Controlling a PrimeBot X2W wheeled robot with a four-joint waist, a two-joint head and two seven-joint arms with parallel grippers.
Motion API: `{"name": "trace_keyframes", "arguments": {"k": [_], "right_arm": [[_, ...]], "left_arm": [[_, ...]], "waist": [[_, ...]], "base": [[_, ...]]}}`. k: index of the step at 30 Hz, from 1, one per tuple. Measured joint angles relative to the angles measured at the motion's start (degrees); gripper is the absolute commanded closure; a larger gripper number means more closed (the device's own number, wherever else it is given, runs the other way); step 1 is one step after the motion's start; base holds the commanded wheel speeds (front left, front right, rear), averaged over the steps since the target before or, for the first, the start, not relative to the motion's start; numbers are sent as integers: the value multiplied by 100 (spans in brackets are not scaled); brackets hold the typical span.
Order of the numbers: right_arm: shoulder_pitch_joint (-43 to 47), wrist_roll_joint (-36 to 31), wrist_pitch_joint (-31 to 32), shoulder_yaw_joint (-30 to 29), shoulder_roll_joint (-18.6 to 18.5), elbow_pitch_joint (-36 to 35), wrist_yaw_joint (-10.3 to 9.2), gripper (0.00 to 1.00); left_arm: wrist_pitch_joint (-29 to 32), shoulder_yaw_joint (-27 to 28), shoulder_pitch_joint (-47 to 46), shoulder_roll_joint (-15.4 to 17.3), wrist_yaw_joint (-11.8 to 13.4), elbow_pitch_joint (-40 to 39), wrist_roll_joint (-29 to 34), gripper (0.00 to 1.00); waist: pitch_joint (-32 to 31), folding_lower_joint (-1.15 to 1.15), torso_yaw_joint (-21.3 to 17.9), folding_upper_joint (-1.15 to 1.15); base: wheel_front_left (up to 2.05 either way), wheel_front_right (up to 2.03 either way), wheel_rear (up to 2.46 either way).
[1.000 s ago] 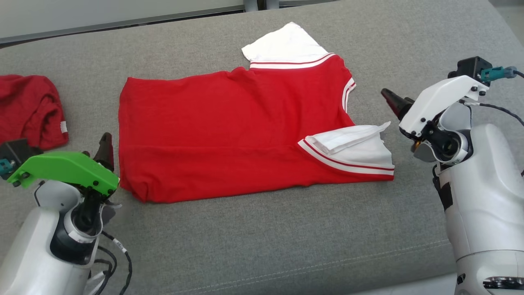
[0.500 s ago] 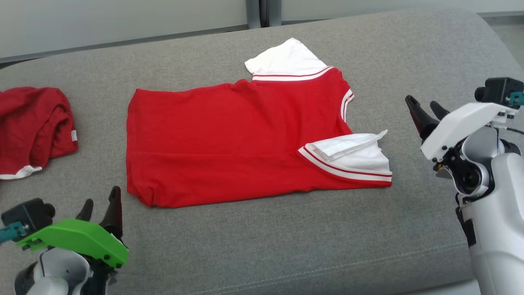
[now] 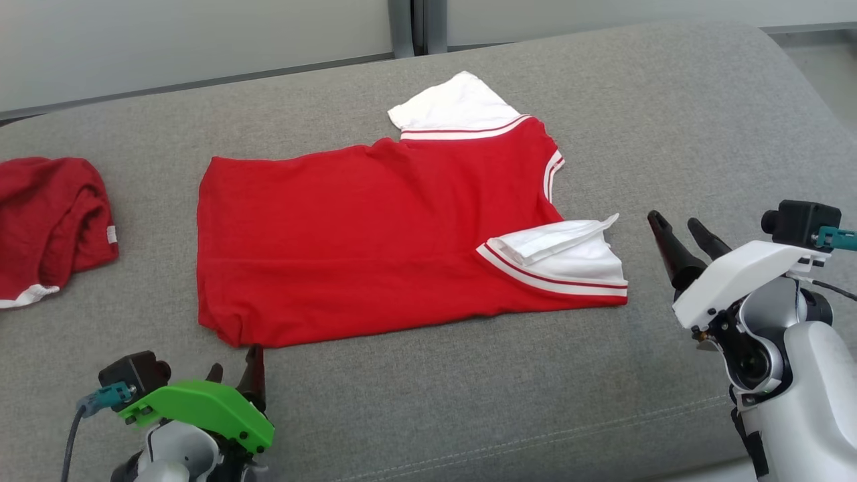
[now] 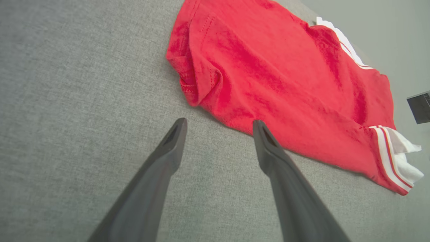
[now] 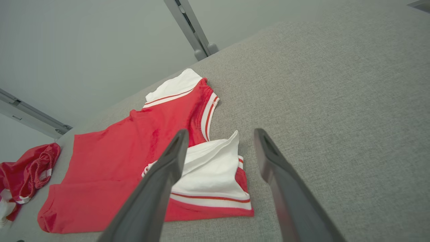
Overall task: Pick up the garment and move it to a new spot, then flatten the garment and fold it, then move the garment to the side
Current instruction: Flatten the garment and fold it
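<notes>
The garment (image 3: 375,234) is a red T-shirt with white sleeves and striped trim, spread flat on the grey cushion (image 3: 469,402) with its collar end to the right. My left gripper (image 3: 234,368) stands open just in front of the shirt's front-left hem corner, apart from the cloth. In the left wrist view that gripper (image 4: 219,123) points at the hem of the garment (image 4: 285,84), with nothing between the fingers. My right gripper (image 3: 673,219) is open to the right of the near white sleeve (image 3: 569,258). The right wrist view shows this gripper (image 5: 220,132) above that sleeve (image 5: 208,171), not touching.
A second, crumpled red garment (image 3: 53,221) lies at the cushion's far left, also seen as a red heap (image 5: 23,171) in the right wrist view. A pale wall with a metal post (image 3: 408,27) runs behind the cushion. The cushion's front seam (image 3: 535,435) is close to both arms.
Both arms have drawn back toward the cushion's front: the left gripper from beside the shirt's left hem to its front-left corner, the right away from the collar. The head camera shifted slightly. The shirt lies unchanged.
</notes>
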Motion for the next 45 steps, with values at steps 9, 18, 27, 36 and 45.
{"name": "trace_keyframes", "arguments": {"k": [9,18,27,36,45], "right_arm": [[194,100,-214,94,154,-136,0,0],[292,222,-358,45,209,-151,0,0],[399,552,-504,25,330,-13,0,0],[310,559,-758,129,376,706,0,0],[-272,504,-946,376,409,2048,0,0]], "left_arm": [[-203,296,-594,-590,-176,1340,-371,0],[-634,820,-1033,-833,-439,2229,-708,75],[-811,980,-1117,-939,-800,2553,-857,100],[-855,898,-1110,-1044,-896,2405,-862,100],[-871,726,-1124,-1095,-901,2120,-720,100]], "waist": [[155,0,-208,0],[405,0,-418,0],[462,0,-336,0],[523,0,-118,0],[655,0,82,0]], "base": [[0,0,0],[0,0,0],[0,0,0],[0,0,0],[0,0,0]]}}
